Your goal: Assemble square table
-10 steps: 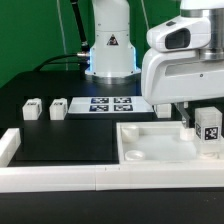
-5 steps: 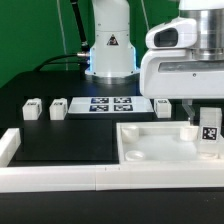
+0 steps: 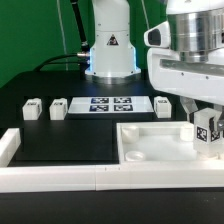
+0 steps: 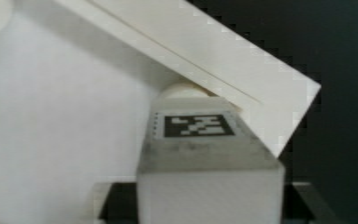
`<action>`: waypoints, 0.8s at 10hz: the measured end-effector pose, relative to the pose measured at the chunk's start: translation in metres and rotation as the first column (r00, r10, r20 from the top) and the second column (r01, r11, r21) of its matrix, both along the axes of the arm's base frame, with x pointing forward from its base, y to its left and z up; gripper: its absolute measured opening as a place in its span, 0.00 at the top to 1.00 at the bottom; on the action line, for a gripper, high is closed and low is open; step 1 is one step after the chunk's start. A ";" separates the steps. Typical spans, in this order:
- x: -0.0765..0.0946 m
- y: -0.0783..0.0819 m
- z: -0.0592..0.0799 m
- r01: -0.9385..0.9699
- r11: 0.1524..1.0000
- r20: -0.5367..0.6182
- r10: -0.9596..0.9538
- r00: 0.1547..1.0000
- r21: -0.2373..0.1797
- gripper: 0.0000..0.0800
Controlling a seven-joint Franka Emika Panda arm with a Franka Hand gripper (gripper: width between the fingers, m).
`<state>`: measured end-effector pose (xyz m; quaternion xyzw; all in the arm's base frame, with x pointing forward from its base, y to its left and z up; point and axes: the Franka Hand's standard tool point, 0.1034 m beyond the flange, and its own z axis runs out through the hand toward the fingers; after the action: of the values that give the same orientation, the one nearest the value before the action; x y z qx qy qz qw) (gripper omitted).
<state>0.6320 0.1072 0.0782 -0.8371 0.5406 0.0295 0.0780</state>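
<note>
Exterior view, starting farthest from the gripper on the exterior view's left: the side rail [image 3: 8,147], then first loose leg [image 3: 32,110] and second loose leg [image 3: 58,107]. They stand side by side on the black table [image 3: 60,140], well apart from the gripper.

Next is the marker board [image 3: 110,104], flat in front of the robot base [image 3: 110,45], between those legs and the gripper. The third loose leg [image 3: 163,103] stands off the board's right end, near the gripper and behind it. The front rail [image 3: 100,180] runs along the near edge.

The square slab [image 3: 155,140] lies below the gripper and reaches out to its left. It has a raised rim and a round socket [image 3: 135,157] at the near corner.

The gripper [image 3: 204,122] hangs over the slab's right end, clamped on the held leg [image 3: 209,135] with the tag facing the camera. This view does not show whether the leg touches the slab.

Only the exterior view shows the loose legs and board.

The wrist view gives the grip close up. The held leg [image 4: 202,160] is pinched between the dark fingers [image 4: 297,200] of the gripper [image 4: 202,200], tag up. Its far end is at a corner of the rim of the square slab [image 4: 51,100]. Contact cannot be told.
</note>
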 end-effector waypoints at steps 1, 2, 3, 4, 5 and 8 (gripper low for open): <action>0.000 -0.001 0.000 0.066 0.998 -0.013 -0.066 0.998 0.014 0.64; -0.001 0.000 0.000 0.111 0.994 -0.023 -0.111 0.994 0.014 0.64; -0.001 0.000 -0.001 0.087 0.996 -0.019 -0.087 0.996 0.013 0.64; -0.001 0.002 -0.001 -0.022 1.000 -0.001 0.022 1.000 -0.003 0.54; -0.002 0.008 -0.001 -0.183 0.983 0.019 0.184 0.983 -0.035 0.31; -0.002 0.008 -0.001 -0.491 0.868 0.054 0.495 0.867 -0.066 0.19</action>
<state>0.6295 0.1149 0.0767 -0.9496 0.3065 0.0058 0.0655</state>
